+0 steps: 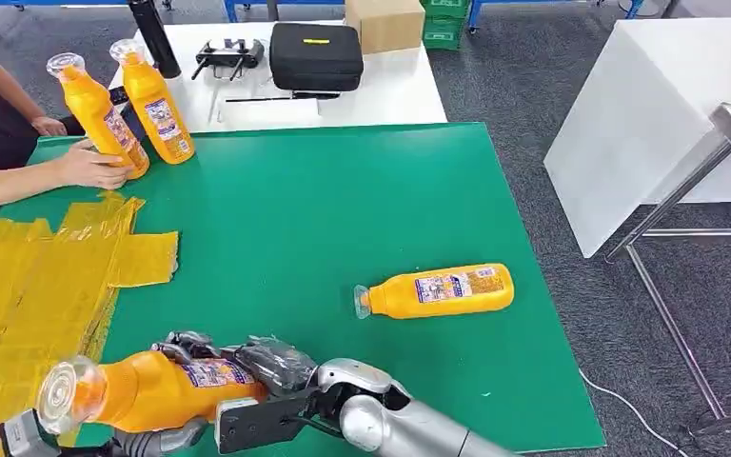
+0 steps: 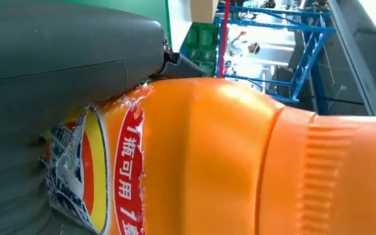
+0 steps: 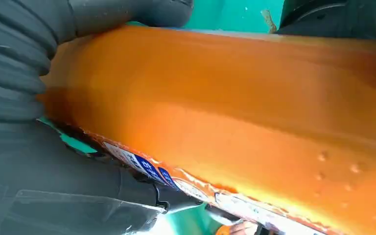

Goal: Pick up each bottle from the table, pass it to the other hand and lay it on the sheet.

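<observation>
The yellow sheet (image 1: 48,276) is lying on the left part of the green counter (image 1: 343,209). At the far left, a person's hand (image 1: 90,164) is touching one of two upright bottles (image 1: 157,103). At the near edge, the held bottle (image 1: 152,386) is lying horizontally above the counter, its clear cap pointing left, just right of the sheet. The left hand (image 1: 157,440) is sitting under the bottle; its fingers (image 2: 54,49) are wrapping the labelled body. The right hand (image 1: 266,367) is gripping the bottle's base end, with its fingers (image 3: 127,12) curling over the body. To the right, a lying bottle (image 1: 438,290) is resting on the counter, well apart from both hands.
</observation>
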Controlling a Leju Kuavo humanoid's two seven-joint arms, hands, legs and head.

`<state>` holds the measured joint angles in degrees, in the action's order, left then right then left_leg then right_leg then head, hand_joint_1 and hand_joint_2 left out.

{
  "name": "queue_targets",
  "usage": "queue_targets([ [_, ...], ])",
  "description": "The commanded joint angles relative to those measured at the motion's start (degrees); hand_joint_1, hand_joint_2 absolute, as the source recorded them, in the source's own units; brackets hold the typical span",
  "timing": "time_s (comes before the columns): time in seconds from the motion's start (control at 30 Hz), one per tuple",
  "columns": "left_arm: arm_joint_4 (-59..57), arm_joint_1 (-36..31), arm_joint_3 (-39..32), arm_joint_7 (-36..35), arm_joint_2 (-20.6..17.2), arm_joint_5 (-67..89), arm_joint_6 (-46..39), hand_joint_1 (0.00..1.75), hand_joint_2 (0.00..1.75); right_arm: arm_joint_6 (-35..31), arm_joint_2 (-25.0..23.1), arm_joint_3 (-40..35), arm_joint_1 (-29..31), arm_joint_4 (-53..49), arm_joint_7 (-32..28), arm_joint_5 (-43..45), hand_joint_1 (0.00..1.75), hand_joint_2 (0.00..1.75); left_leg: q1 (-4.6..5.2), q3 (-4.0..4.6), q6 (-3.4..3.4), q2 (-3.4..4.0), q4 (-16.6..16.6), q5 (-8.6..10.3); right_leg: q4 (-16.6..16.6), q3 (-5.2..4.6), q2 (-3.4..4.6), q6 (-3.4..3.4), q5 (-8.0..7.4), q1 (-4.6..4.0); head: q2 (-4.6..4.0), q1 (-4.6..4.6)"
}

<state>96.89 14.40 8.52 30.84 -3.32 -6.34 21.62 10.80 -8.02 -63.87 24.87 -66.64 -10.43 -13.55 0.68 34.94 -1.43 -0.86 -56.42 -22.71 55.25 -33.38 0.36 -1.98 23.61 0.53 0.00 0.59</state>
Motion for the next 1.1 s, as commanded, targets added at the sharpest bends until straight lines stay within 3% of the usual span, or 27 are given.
queue_targets([
  [0.03, -3.96, -2.93, -0.32, -0.03, 0.46, -0.45, 0.79, 1.75, 1.75, -0.67, 1.03, -1.89, 0.15, 3.08, -0.19, 0.33, 1.75, 1.75, -0.08, -0.22, 0.16, -0.10, -0.01, -0.07, -0.04, 0.31, -0.20, 0.08, 0.11, -0.09, 0.00, 0.00],
  [0.1, -4.04, -3.08, -0.38, 0.01, 0.51, -0.49, 0.82, 1.75, 1.75, -0.98, 1.25, -1.04, 0.15, 3.64, -0.22, 0.46, 1.75, 1.75, -0.07, -0.21, 0.14, -0.06, 0.01, -0.06, -0.06, 0.28, -0.15, 0.07, 0.09, -0.07, 0.00, 0.00],
  [0.13, -3.86, -2.99, -0.78, 0.11, 0.47, -0.34, 0.33, 1.75, 1.75, -2.48, 1.74, 0.25, 0.01, 3.61, -0.29, 0.45, 1.36, 1.75, -0.03, -0.15, 0.09, -0.06, 0.04, -0.02, -0.06, 0.20, -0.11, 0.04, 0.04, -0.04, 0.00, 0.02],
  [0.17, -3.28, -2.81, -1.33, 0.44, 0.43, 1.03, -1.12, 1.75, 1.75, -4.57, 2.62, 1.78, -0.30, 3.09, 0.02, -0.13, 0.21, 1.75, -0.06, -0.21, 0.13, -0.07, 0.02, -0.05, -0.06, 0.29, -0.16, 0.06, 0.08, -0.06, 0.00, 0.00],
  [0.53, -2.71, -2.59, -1.89, 0.41, 0.20, 0.92, -0.61, 1.75, 1.75, -4.12, 3.50, 3.16, -0.65, 2.02, -0.31, -0.48, 0.21, 1.75, -0.05, -0.11, 0.09, -0.05, 0.00, -0.04, -0.04, 0.18, -0.11, 0.04, 0.05, -0.06, 0.00, 0.00],
  [0.57, -2.70, -2.57, -2.08, 0.40, 0.40, 1.24, -1.20, 1.75, 1.75, -4.34, 3.37, 3.51, -0.94, 1.86, -0.25, -0.51, 0.00, 1.75, -0.02, -0.11, 0.08, -0.04, 0.01, -0.03, -0.03, 0.15, -0.09, 0.03, 0.04, -0.03, 0.00, 0.00],
  [0.67, -0.15, -2.45, -6.51, 0.69, 0.11, 13.42, -13.24, 1.75, 1.75, -13.15, 8.32, 11.12, -2.31, -2.40, 2.14, -3.24, 0.00, 1.75, -0.05, -0.14, 0.11, -0.08, -0.02, -0.05, -0.02, 0.21, -0.16, 0.04, 0.08, -0.05, 0.00, -0.02],
  [0.77, 1.07, -3.50, -12.04, -1.12, -0.32, 22.36, -19.74, 1.75, 1.75, -12.09, 13.04, 20.76, -4.90, -8.19, 2.15, -5.76, 0.00, 1.75, -0.08, -0.01, 0.07, -0.24, -0.08, 0.00, -0.01, 0.14, -0.31, 0.01, 0.06, -0.08, 0.00, -0.02],
  [0.87, 1.72, -3.81, -20.00, -3.11, -0.96, 41.47, -37.92, 1.75, 1.75, -11.44, 18.18, 29.16, -8.46, -14.62, 1.53, -6.92, 0.00, 1.75, -0.11, -0.06, 0.10, -0.44, -0.20, -0.05, 0.05, 0.31, -0.55, 0.02, 0.18, -0.11, 0.00, 0.00],
  [0.97, 2.25, -2.41, -25.75, -5.39, -1.74, 51.78, -46.77, 1.75, 1.75, -10.03, 22.34, 32.89, -10.72, -18.86, 0.82, -6.92, 0.00, 1.75, -0.09, -0.11, 0.13, -0.27, -0.22, -0.13, 0.09, 0.34, -0.40, 0.03, 0.18, -0.12, 0.00, -0.04],
  [1.1, -1.89, -1.79, -29.25, -11.60, -2.50, 69.26, -51.72, 1.75, 1.75, -7.80, 28.95, 36.72, -11.76, -22.06, 0.89, -6.31, 0.00, 1.75, -0.01, -0.17, 0.11, -0.25, -0.19, -0.19, 0.07, 0.39, -0.35, -0.01, 0.20, -0.06, 0.00, -0.02],
])
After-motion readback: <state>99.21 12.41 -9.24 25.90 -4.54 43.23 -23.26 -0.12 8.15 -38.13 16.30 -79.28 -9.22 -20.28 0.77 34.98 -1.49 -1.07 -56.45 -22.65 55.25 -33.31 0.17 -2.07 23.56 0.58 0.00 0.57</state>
